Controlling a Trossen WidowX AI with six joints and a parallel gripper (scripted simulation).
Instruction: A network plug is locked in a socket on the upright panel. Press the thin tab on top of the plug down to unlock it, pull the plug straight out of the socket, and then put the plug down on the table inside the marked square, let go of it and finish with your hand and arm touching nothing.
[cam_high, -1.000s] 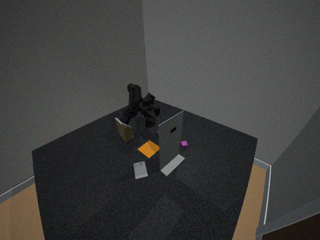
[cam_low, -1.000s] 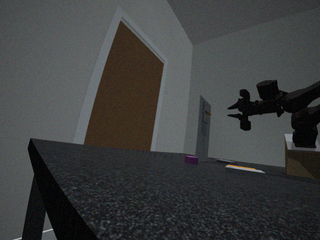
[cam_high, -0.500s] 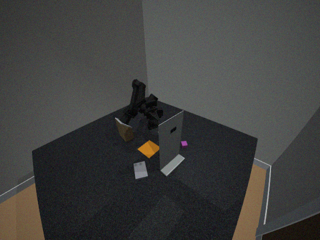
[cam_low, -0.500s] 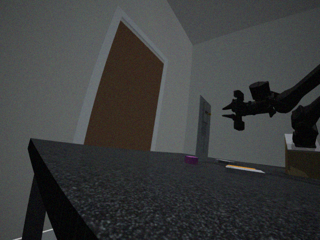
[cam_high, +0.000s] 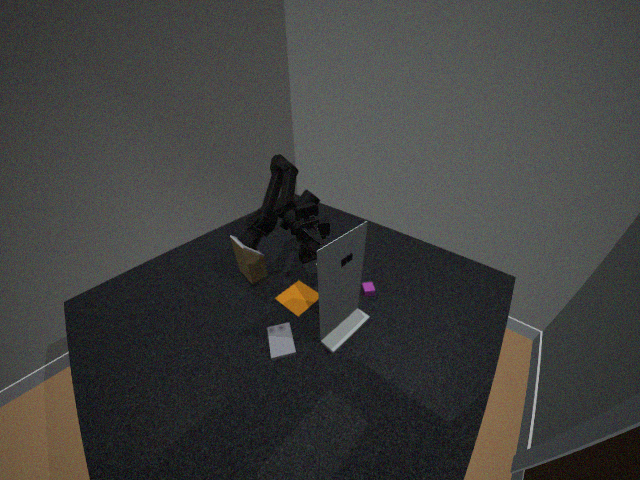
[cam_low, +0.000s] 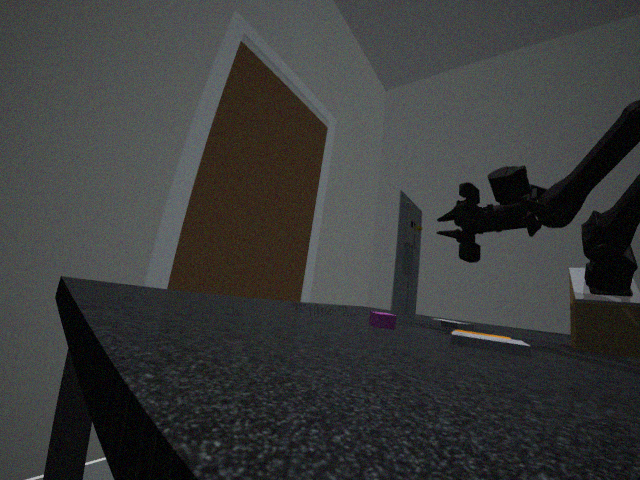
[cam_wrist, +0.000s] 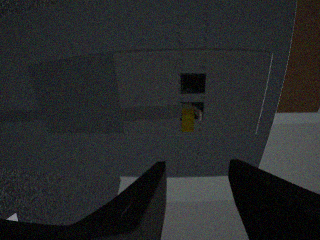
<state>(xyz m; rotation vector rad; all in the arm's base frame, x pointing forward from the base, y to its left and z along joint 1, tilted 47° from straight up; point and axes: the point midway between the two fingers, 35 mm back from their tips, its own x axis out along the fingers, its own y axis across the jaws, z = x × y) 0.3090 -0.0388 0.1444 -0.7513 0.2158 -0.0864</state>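
The upright grey panel (cam_high: 338, 294) (cam_low: 404, 273) (cam_wrist: 150, 156) has two dark square openings, one above the other in the wrist view. The yellow plug (cam_wrist: 188, 121) (cam_low: 418, 227) sits at the lower opening and sticks out towards the gripper. Its thin tab cannot be made out. My gripper (cam_wrist: 198, 168) (cam_low: 438, 226) is partly open, with nothing between its fingers. It stands off the panel, facing it, and the plug appears above the fingertip gap in the wrist view. The orange square (cam_high: 298, 299) (cam_low: 480, 334) lies on the table on the arm's side of the panel.
A light grey plate (cam_high: 281, 343) lies near the orange square. A magenta block (cam_high: 368, 287) (cam_low: 383, 320) lies beyond the panel. The panel has a pale foot (cam_high: 345, 330). The arm stands on a wooden box (cam_high: 251, 268) (cam_low: 602, 326).
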